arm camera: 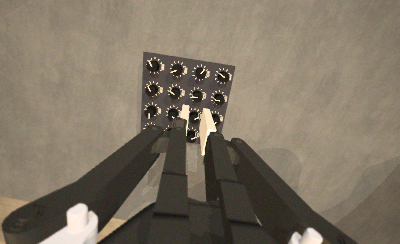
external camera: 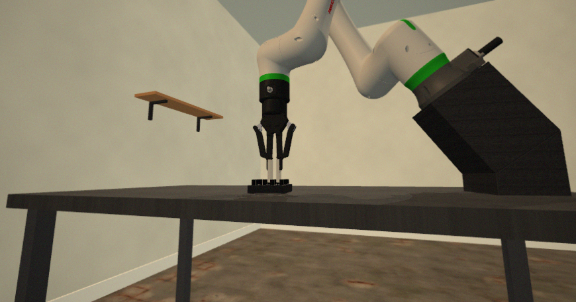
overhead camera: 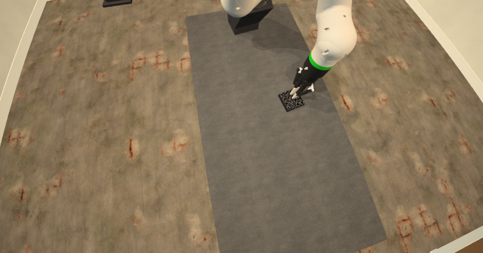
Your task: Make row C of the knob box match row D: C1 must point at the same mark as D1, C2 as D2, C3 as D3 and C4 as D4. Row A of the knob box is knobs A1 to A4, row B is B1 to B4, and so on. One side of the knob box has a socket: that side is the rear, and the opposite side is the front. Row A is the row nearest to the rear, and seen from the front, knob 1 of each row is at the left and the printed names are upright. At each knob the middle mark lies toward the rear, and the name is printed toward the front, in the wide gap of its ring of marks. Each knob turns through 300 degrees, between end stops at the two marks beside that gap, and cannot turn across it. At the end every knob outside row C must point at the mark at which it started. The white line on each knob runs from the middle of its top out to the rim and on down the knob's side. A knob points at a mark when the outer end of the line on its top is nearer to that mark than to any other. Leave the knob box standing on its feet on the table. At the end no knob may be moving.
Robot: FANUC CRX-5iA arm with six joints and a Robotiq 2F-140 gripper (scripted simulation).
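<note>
The black knob box (overhead camera: pixel 289 101) stands on its feet on the dark table top, and it also shows in the side view (external camera: pixel 269 187). In the wrist view its grid of knobs (arm camera: pixel 186 97) is visible, each with a white line. My gripper (arm camera: pixel 194 117) (external camera: pixel 273 174) points straight down over the box, fingertips at knob-top height. The two pale fingertips stand a narrow gap apart on either side of one knob (arm camera: pixel 194 116) in the third row from the far edge, third from the left. I cannot read its name. The nearest row is partly hidden by my fingers.
The arm's black slanted base (external camera: pixel 491 134) stands on the table at the right. A wooden wall shelf (external camera: pixel 177 105) hangs far off at the left. The table's edges are well away from the box.
</note>
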